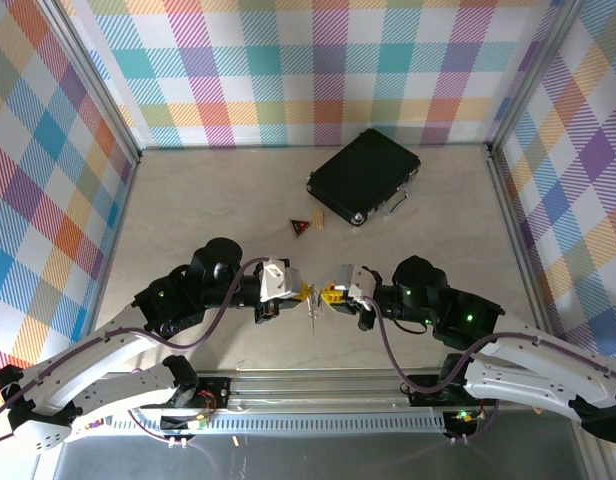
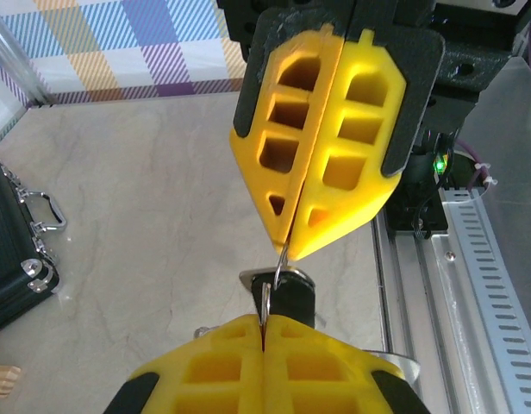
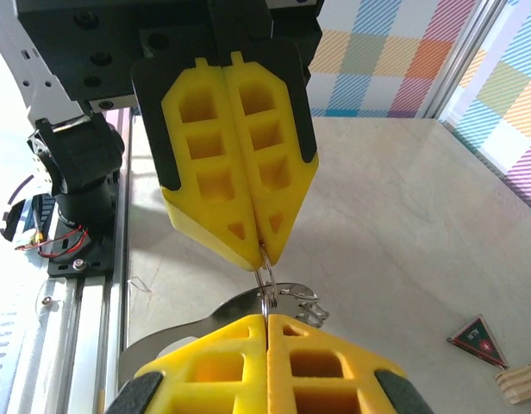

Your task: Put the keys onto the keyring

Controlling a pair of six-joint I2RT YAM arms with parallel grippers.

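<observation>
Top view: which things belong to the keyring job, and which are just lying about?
Job: keyring, keys, left gripper, right gripper.
Lying about: black case, red triangular tag, wooden block.

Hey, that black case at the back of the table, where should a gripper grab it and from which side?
Probably by the metal handle. The black case lies flat and looks too broad for the jaws, while the handle sticks out from its edge facing the right arm, so come from that near-right side.
</observation>
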